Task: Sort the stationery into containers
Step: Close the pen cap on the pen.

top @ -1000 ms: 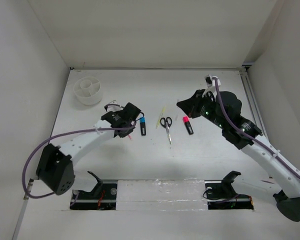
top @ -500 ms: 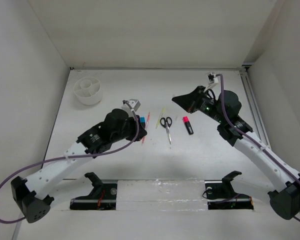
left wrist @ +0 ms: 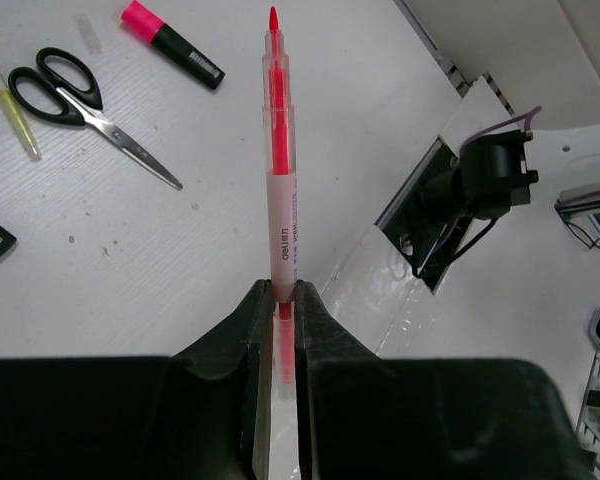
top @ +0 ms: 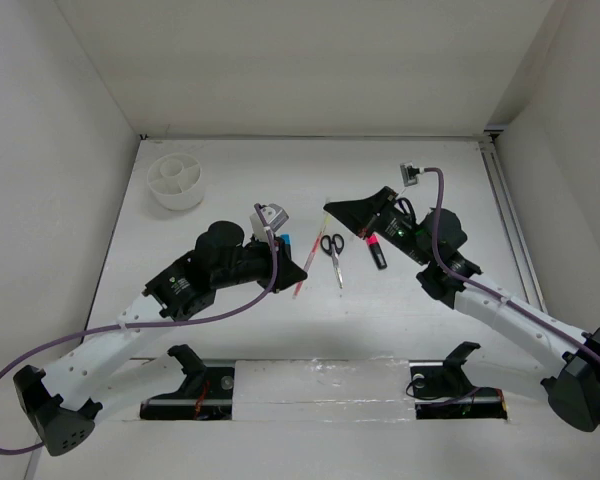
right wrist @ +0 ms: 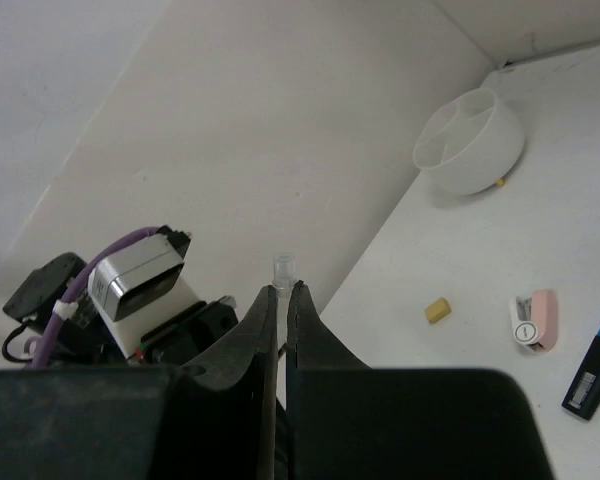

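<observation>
Left fingers [left wrist: 262, 318] clamp the pink pen [left wrist: 280, 180] at its rear end. Its long axis runs straight out from them, tip pointing away, seemingly off the table [left wrist: 130, 260]. Right fingers [right wrist: 266, 312] pinch a thin clear piece [right wrist: 283, 266]; can't tell what it is. Step looks like transport. The white cup [top: 176, 198] is well apart at far left, so the pen needs carrying there and tilting tip-down into a compartment.

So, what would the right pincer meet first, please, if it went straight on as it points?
Probably the white side wall; the right pincer, shut on a thin clear piece, aims between the left wrist camera and the cup, though depth is unclear.
</observation>
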Controlling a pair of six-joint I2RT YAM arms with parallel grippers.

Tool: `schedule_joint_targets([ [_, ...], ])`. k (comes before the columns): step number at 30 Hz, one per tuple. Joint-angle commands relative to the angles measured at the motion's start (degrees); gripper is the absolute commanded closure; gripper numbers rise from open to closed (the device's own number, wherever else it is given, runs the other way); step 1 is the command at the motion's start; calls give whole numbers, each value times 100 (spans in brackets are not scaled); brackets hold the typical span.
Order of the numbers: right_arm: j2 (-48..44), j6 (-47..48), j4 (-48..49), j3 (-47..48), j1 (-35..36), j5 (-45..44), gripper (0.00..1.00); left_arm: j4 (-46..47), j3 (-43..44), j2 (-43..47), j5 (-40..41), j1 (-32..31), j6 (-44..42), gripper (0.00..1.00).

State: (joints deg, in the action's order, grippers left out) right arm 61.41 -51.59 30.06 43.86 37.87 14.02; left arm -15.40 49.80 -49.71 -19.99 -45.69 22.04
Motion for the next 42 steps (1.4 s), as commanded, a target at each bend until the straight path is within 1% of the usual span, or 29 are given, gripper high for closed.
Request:
schedule_joint_targets([
  [1,-155,-359,632,-149,45,-637,100,309,-23,32,-234,-10,-77,100],
  [6,-217,-422,773,-378,300,-1357,100,362,-23,313,-172,-10,-77,100],
  [16,-164,-747,887,-483,573,-1876,100,362,-23,375,-58,-10,-25,100],
  [21,-59,-800,887,-483,748,-1877,100,362,-23,375,-58,-10,-25,100],
  [27,-6,-905,887,-483,853,-1938,100,362,-23,436,136,-10,-25,100],
  [39,204,-958,887,-431,907,-1833,100,310,-23,489,250,-10,-25,100],
  [42,205,-958,1028,-431,959,-1780,100,309,-23,542,250,-10,-25,100],
])
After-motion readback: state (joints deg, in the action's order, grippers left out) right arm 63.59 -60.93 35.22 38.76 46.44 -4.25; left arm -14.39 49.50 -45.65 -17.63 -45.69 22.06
